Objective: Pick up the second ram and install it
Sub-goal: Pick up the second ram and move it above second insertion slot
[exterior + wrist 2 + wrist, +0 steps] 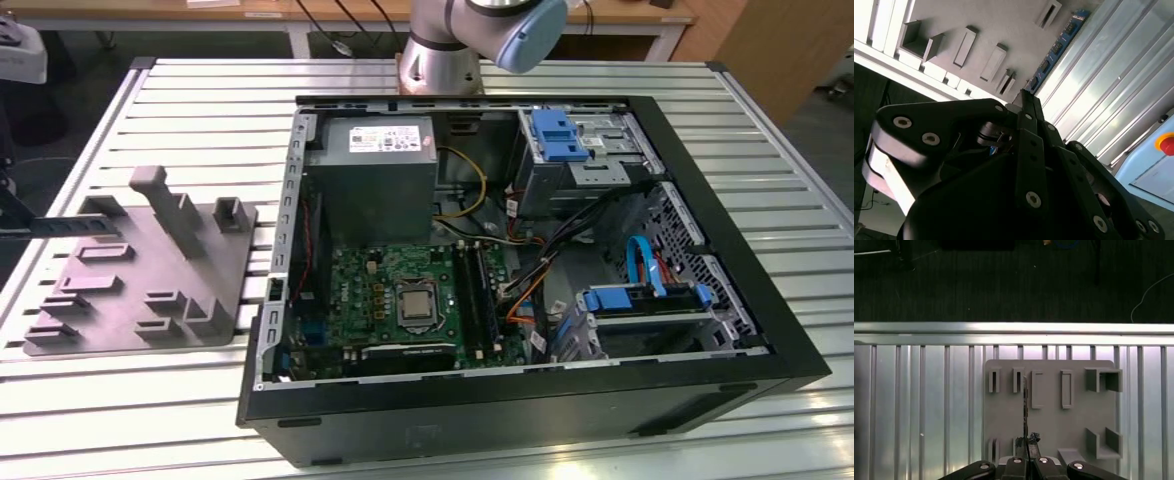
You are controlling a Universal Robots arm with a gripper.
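The second ram point(1056, 47) is a dark blue board with black chips, sticking out past my gripper's point(1025, 98) fingertips, which are shut on its near end. In the first wrist view the ram point(1025, 407) shows edge-on as a thin dark line over the grey slotted fixture point(1049, 435), with the gripper point(1029, 441) at its near end. In the exterior view the ram point(74, 224) is a dark bar reaching in from the left edge above the fixture point(140, 270). The green motherboard point(387, 300) with its long black slots point(478, 290) lies inside the open case.
The open black computer case point(747, 330) sits on the slatted metal table point(200, 110), holding a power supply point(380, 175), blue-tabbed drive cages point(567, 140) and loose cables point(547, 265). The arm's base point(441, 60) stands behind the case. A red button point(1166, 143) shows past the table.
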